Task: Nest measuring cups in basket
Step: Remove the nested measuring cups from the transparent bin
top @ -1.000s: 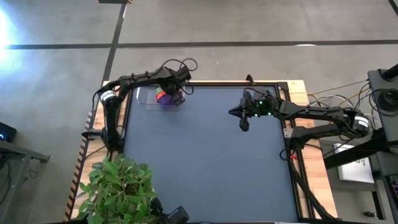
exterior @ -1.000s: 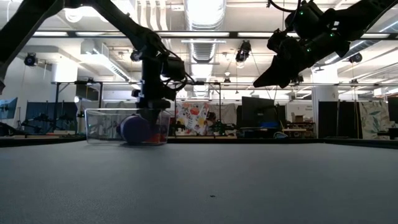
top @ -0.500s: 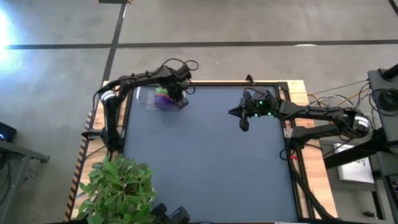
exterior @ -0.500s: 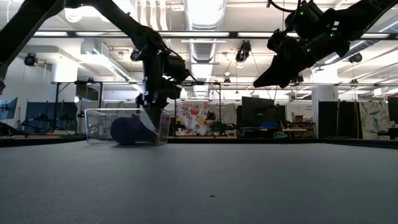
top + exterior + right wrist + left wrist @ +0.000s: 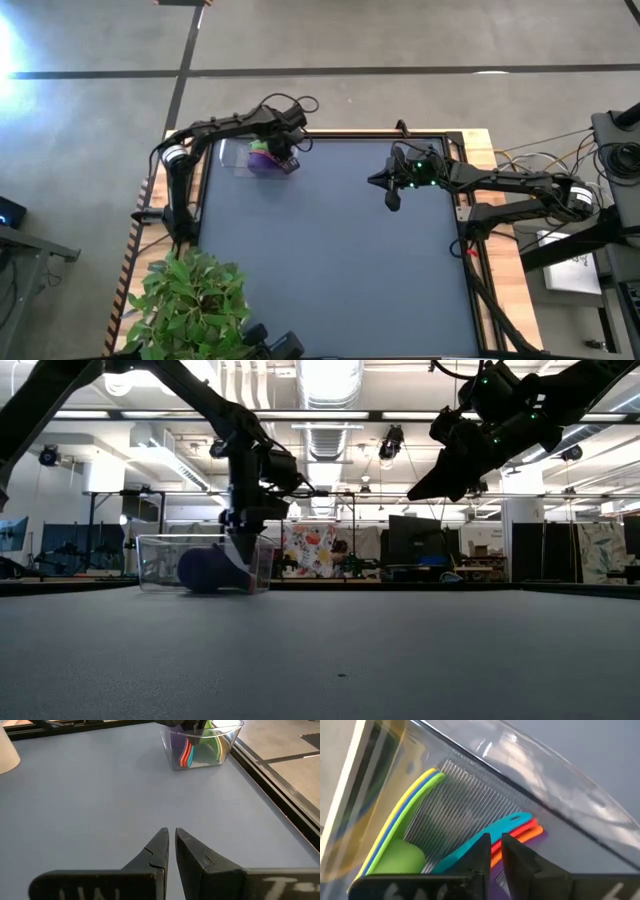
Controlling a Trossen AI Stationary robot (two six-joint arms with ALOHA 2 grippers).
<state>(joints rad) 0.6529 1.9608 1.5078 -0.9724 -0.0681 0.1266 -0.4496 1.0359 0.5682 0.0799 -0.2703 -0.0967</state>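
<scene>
Spanning the whole scene, the table [image 5: 330, 260] carries the basket [image 5: 240, 157] at its far left corner. Measuring cups [image 5: 264, 162] sit stacked inside it, handles fanned out: yellow, blue and green to one side, teal, red and orange to the other, purple beneath. Over them hangs the left gripper [image 5: 493, 851], its 2 fingers clenched almost together. Well apart, the right gripper [image 5: 171, 847] waits above bare tabletop, fingers likewise pressed close, grasping nothing.
</scene>
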